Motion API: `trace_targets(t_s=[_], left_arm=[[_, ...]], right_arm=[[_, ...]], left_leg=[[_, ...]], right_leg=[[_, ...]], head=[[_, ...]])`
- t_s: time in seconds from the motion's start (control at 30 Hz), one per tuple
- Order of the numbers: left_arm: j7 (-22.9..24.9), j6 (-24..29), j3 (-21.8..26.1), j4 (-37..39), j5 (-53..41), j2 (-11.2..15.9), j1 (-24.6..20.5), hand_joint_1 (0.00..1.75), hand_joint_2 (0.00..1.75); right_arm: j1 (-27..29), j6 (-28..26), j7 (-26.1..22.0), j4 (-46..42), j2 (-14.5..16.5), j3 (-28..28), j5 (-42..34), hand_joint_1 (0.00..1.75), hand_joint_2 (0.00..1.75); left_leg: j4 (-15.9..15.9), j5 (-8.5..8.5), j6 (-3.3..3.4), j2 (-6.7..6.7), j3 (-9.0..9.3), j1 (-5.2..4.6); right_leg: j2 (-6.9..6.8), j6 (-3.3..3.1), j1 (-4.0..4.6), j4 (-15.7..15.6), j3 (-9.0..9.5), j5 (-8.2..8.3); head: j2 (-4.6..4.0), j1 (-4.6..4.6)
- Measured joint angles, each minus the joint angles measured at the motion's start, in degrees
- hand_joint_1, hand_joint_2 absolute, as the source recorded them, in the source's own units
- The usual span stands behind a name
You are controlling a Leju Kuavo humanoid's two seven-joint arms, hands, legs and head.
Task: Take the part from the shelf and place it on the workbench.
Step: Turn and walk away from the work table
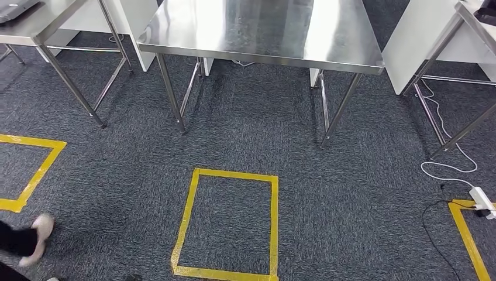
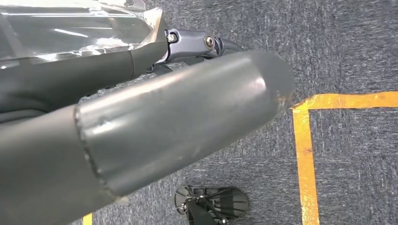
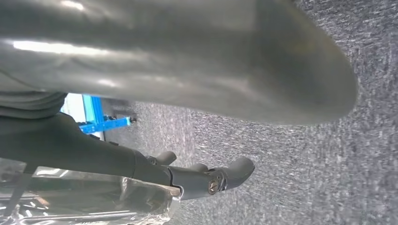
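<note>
My left hand is wrapped in clear crinkled plastic [image 2: 80,28]. It holds nothing, with the dark fingers [image 2: 197,44] extended past the wrap's edge and the thick grey thumb alongside. The same clear wrap [image 3: 94,201] covers my right hand [image 3: 187,61], whose dark fingers [image 3: 211,178] are extended, holding nothing. Both hands hang above dark carpet. The steel workbench [image 1: 257,29] stands straight ahead in the head view, its top bare and reflective.
A yellow tape rectangle [image 1: 228,222] marks the carpet before the bench. More steel tables stand at the left [image 1: 35,23] and right [image 1: 468,17]. A power strip with cables [image 1: 482,202] lies at right. A person's shoe [image 1: 38,231] is at lower left.
</note>
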Motion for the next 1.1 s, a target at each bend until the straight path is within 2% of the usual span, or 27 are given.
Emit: trace_targets(t_s=[0.03,0.07,0.1,0.17,0.2,0.23,0.27,0.33,0.37,0.4,0.43,0.47,0.53,0.57,0.6,0.7,0.73,0.8,0.87,0.9,0.93,0.97,1.0,1.03,1.07,1.1], left_arm=[[0.0,0.0,0.0,0.0,0.0,0.0,0.0,0.0,0.0],[0.0,0.0,0.0,0.0,0.0,0.0,0.0,0.0,0.0],[0.0,0.0,0.0,0.0,0.0,0.0,0.0,0.0,0.0],[0.0,0.1,0.0,0.0,0.0,0.0,0.0,0.0,0.0],[0.0,0.1,0.0,0.0,0.0,0.0,0.1,0.0,0.0],[0.0,0.1,0.0,0.0,0.0,0.0,0.1,0.0,0.0],[0.0,0.1,0.0,0.0,0.0,0.0,0.1,0.0,0.0],[0.0,0.1,0.0,0.0,-0.1,0.0,0.1,0.0,0.0],[0.0,0.1,0.0,0.0,-0.1,0.0,0.1,0.0,0.0],[0.0,0.1,0.0,0.0,-0.1,0.1,0.1,0.0,0.0],[0.0,0.1,0.0,0.0,-0.1,0.1,0.2,0.0,0.0],[0.0,0.1,0.0,0.0,-0.1,0.1,0.2,0.0,0.0],[0.0,0.1,0.0,0.0,-0.1,0.1,0.1,0.0,0.0],[0.0,0.1,0.0,0.0,-0.1,0.1,0.1,0.0,0.0],[0.0,0.1,0.0,0.0,-0.1,0.1,0.0,0.0,0.0],[0.0,0.2,0.0,0.0,-0.1,0.1,0.0,0.0,0.0],[-0.1,0.3,0.0,0.0,-0.1,0.0,0.0,0.0,0.0],[-0.2,0.4,0.0,0.0,-0.1,0.0,-0.1,0.0,0.0],[-0.2,0.6,0.0,0.0,-0.2,0.0,-0.1,0.0,0.0],[-0.3,0.6,0.0,0.0,-0.3,0.0,0.0,0.0,0.0],[-0.3,0.6,0.0,0.0,-0.5,0.0,0.0,0.0,0.0],[-0.3,0.6,0.0,0.0,-0.6,-0.1,0.1,0.0,0.0],[-0.3,0.6,0.0,0.0,-0.7,-0.1,0.1,0.0,0.0],[-0.3,0.6,0.0,0.0,-0.8,-0.1,0.1,0.0,0.0],[-0.3,0.7,0.0,0.0,-0.8,-0.1,0.1,0.0,0.0],[-0.3,0.8,0.0,0.0,-0.9,-0.1,0.1,0.0,0.0]], right_arm=[[0.0,0.1,0.0,0.0,0.0,0.0,0.0,0.0,0.0],[-0.1,0.3,0.0,0.0,-0.1,0.1,0.1,0.0,0.0],[-0.1,0.4,0.0,0.0,-0.1,0.1,0.1,0.0,0.0],[-0.1,0.7,0.0,0.0,-0.1,0.2,0.2,0.0,0.0],[-0.1,0.7,0.0,0.0,-0.1,0.3,0.3,0.0,0.0],[-0.1,0.7,0.0,0.0,-0.1,0.3,0.3,0.0,0.0],[-0.1,0.7,0.0,0.0,-0.1,0.3,0.3,0.0,0.0],[0.0,0.8,-0.1,0.0,-0.1,0.4,0.4,0.0,0.0],[0.1,0.8,-0.1,0.0,-0.1,0.4,0.4,0.0,0.0],[0.1,0.8,-0.1,0.0,-0.1,0.4,0.5,0.0,0.0],[0.1,0.8,-0.1,0.0,-0.1,0.4,0.5,0.0,0.0],[0.1,0.8,-0.1,0.0,-0.1,0.5,0.6,0.0,0.0],[0.1,0.9,-0.1,0.0,0.0,0.7,0.8,0.0,0.0],[0.0,0.9,-0.1,0.0,0.0,0.9,0.8,0.0,0.0],[-0.1,0.9,-0.2,0.0,-0.1,1.0,0.9,0.0,0.0],[-0.1,0.9,-0.2,0.0,-0.1,1.3,1.0,0.0,0.0],[-0.1,0.9,-0.2,0.0,-0.1,1.4,1.1,0.0,0.0],[-0.1,1.0,-0.2,0.0,-0.1,1.6,1.2,0.0,0.0],[0.0,1.2,0.0,0.0,-0.1,1.7,1.3,0.0,0.0],[0.1,1.3,0.1,0.0,-0.1,1.7,1.3,0.0,0.0],[0.1,1.5,0.2,0.0,-0.2,1.7,1.3,0.0,0.0],[0.2,1.6,0.4,0.0,-0.2,1.7,1.3,0.0,0.0],[0.2,1.7,0.5,0.0,-0.2,1.7,1.3,0.0,0.0],[0.2,1.8,0.6,0.0,-0.1,1.7,1.3,0.0,0.0],[0.1,1.8,0.8,0.0,-0.1,1.8,1.3,0.0,0.0],[0.1,1.8,0.9,0.0,-0.1,1.8,1.3,0.0,0.0]], left_leg=[[0.0,0.13,-0.26,-0.33,-0.01,-0.1],[0.0,0.27,-0.54,-0.58,-0.07,-0.2],[0.1,0.4,-0.83,-0.79,-0.17,-0.31],[0.0,0.7,-1.43,-1.13,-0.4,-0.38],[0.2,0.59,-1.68,-1.08,-0.58,-0.3],[1.1,-0.16,-1.88,-0.76,-1.05,-0.22],[3.1,-1.66,-2.04,-0.33,-1.97,-0.15],[10.3,-6.06,-2.32,0.48,-5.11,-0.08],[14.0,-7.73,-2.45,0.57,-6.65,-0.06],[16.3,-8.41,-2.53,0.61,-7.54,-0.06],[16.4,-7.93,-2.53,0.73,-7.36,-0.06],[14.1,-6.39,-2.44,1.01,-5.92,-0.06],[6.0,-2.85,-2.12,2.45,-1.42,-0.19],[2.7,-1.76,-1.85,3.04,0.24,-0.32],[1.0,-1.38,-1.61,3.4,0.99,-0.48],[0.2,-0.97,-0.64,2.52,0.85,-0.71],[0.0,-0.69,-0.2,2.18,0.8,-0.65],[-0.4,-0.15,0.59,1.57,0.57,-0.39],[-0.4,0.14,0.86,0.79,0.04,-0.41],[-0.4,0.26,0.86,0.32,-0.14,-0.42],[-0.4,0.37,0.77,-0.19,-0.25,-0.4],[-0.3,0.48,0.64,-0.73,-0.28,-0.36],[-0.3,0.57,0.48,-1.27,-0.27,-0.3],[-0.3,0.67,0.25,-1.79,-0.31,-0.27],[-0.2,0.74,-0.05,-2.27,-0.37,-0.34],[-0.2,0.83,-0.38,-2.65,-0.49,-0.43]], right_leg=[[0.57,0.09,0.0,-4.1,2.11,1.35],[0.98,-0.09,0.11,-7.0,3.48,2.25],[1.27,-0.42,0.27,-8.5,4.0,2.61],[0.93,-1.23,0.56,-8.6,3.71,2.86],[0.65,-1.61,0.32,-8.6,3.73,3.05],[0.35,-2.15,0.11,-8.6,3.76,3.29],[0.0,-2.69,-0.11,-8.7,3.74,3.52],[-0.77,-3.41,0.08,-8.7,3.46,3.76],[-1.19,-3.54,0.25,-8.7,3.3,3.82],[-1.6,-3.59,0.39,-8.7,3.19,3.85],[-1.99,-3.62,0.49,-8.6,3.15,3.87],[-2.38,-3.62,0.55,-8.6,3.19,3.86],[-3.08,-3.5,0.77,-8.5,3.33,3.78],[-3.39,-3.37,0.98,-8.4,3.33,3.72],[-3.66,-3.21,1.19,-8.4,3.28,3.69],[-4.36,-2.48,1.47,-8.2,2.99,3.64],[-3.93,-2.27,1.41,-7.6,2.64,3.12],[-2.17,-2.25,1.09,-2.9,0.45,0.44],[-0.8,-2.35,0.75,5.0,-3.1,-3.04],[-0.61,-2.15,0.62,7.8,-4.36,-3.98],[-0.51,-1.73,0.49,8.7,-4.6,-3.97],[-0.42,-1.15,0.33,6.9,-3.6,-2.95],[-0.15,-0.55,0.1,3.2,-1.64,-1.3],[0.75,-0.07,-0.2,-1.4,0.61,0.35],[1.54,0.07,-0.26,-5.2,2.32,1.68],[2.15,-0.04,-0.27,-7.5,3.27,2.43]], head=[[0.0,0.02],[0.0,0.02],[0.0,0.0],[0.0,-0.02],[0.0,-0.06],[0.0,-0.08],[0.0,-0.17],[0.0,-0.31],[0.0,-0.34],[0.0,-0.33],[0.0,-0.33],[0.0,-0.32],[0.0,-0.34],[0.0,-0.29],[0.0,-0.25],[0.0,-0.2],[0.0,-0.16],[0.0,-0.04],[0.0,0.05],[0.0,0.04],[0.0,0.04],[0.0,0.04],[0.0,0.04],[0.0,0.08],[0.0,0.11],[0.0,0.11]])
